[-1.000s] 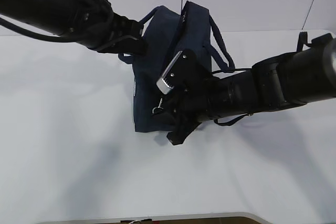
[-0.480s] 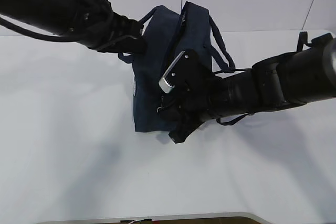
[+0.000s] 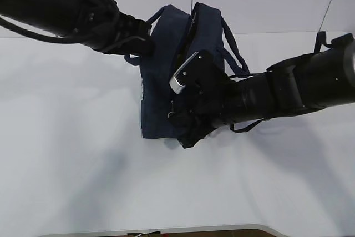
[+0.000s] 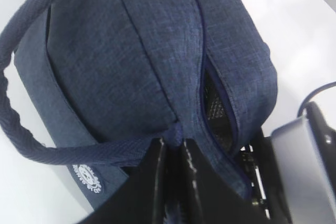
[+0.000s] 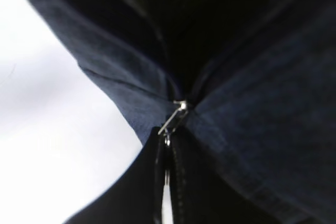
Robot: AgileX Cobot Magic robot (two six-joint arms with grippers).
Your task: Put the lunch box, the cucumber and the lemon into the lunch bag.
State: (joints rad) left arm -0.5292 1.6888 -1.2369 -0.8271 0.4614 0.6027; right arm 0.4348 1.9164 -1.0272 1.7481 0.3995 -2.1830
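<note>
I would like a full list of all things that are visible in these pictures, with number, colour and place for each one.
lunch bag: one, dark navy, middle of the table, top partly open.
handles: two, navy loops, on the bag's sides.
logo: one, white, round, on the bag's side.
zipper pull: one, silver, at the end of the bag's opening.
table: one, white, under everything.
left gripper: one, black, jaws shut on bag fabric by a handle.
right gripper: one, black, jaws shut on the zipper pull.
</note>
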